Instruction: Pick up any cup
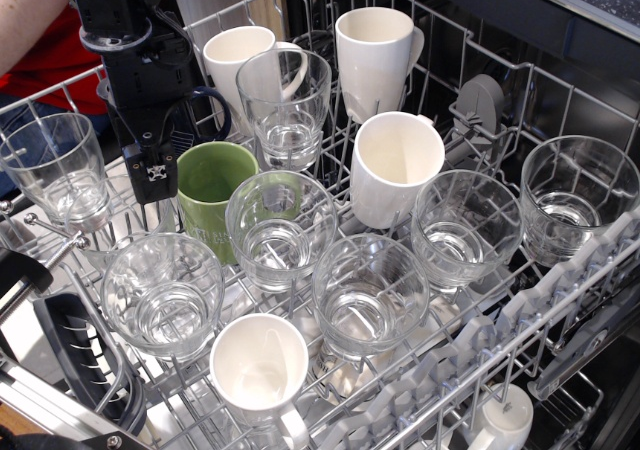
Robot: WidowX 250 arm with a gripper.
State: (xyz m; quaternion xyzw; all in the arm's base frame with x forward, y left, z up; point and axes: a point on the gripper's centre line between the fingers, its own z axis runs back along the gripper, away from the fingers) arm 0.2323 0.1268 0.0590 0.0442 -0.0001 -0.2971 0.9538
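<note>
Several clear glass tumblers stand upright in the dishwasher rack: one at the far left, one at the back, one in the middle, two in front and two at the right. My black gripper hangs from the upper left, between the far-left tumbler and the green mug, well above the rack wires. It holds nothing. Its fingers show as one dark block, so the gap between them is hidden.
White mugs stand at the back, in the middle and at the front. A person's arm in red is at the top left. A black cutlery basket sits at the front left.
</note>
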